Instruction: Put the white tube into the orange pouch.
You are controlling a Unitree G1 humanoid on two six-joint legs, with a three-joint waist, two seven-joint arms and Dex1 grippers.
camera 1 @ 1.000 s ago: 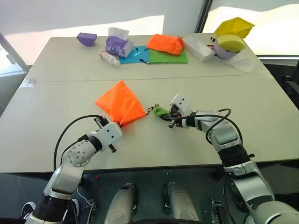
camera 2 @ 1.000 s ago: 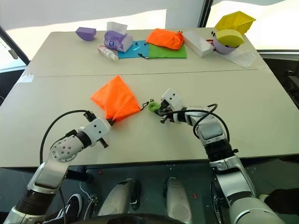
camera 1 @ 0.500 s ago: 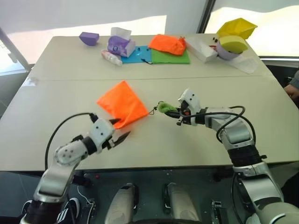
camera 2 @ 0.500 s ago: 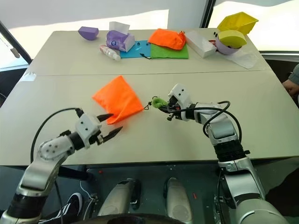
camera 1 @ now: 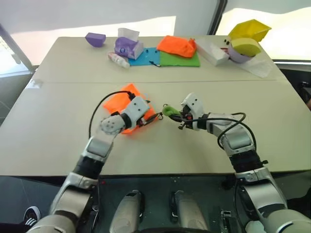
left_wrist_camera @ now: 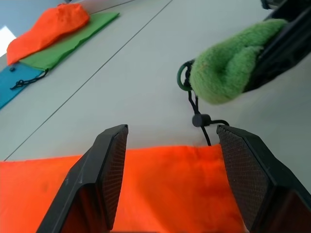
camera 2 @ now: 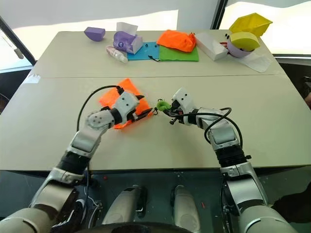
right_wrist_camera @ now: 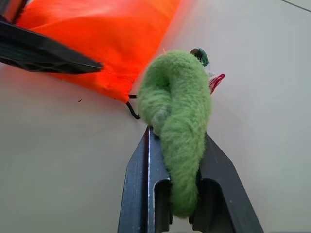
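The orange pouch [camera 1: 119, 103] lies flat in the middle of the table, its mouth end toward my right arm. My left gripper [left_wrist_camera: 172, 130] hovers over that end, open, its fingers [left_wrist_camera: 104, 170] spread above the fabric. A thin black cord [left_wrist_camera: 198, 116] runs from the pouch to the fuzzy green ring [right_wrist_camera: 177, 107]. My right gripper [camera 1: 181, 118] is shut on that ring just right of the pouch. The white tube is in front of the purple tissue pack.
Along the far edge sit a purple bowl [camera 1: 95, 39], a purple tissue pack [camera 1: 127, 46], a pinkish bottle [camera 1: 116, 59], blue and green cloths [camera 1: 180, 59] under a lumpy orange bundle [camera 1: 179, 46], a white box [camera 1: 214, 51] and yellow containers [camera 1: 248, 31].
My left gripper let go of the pouch's near corner, opened, and swung forward and right over the pouch. The pouch dropped from a raised tent shape to flat. The right gripper stayed put.
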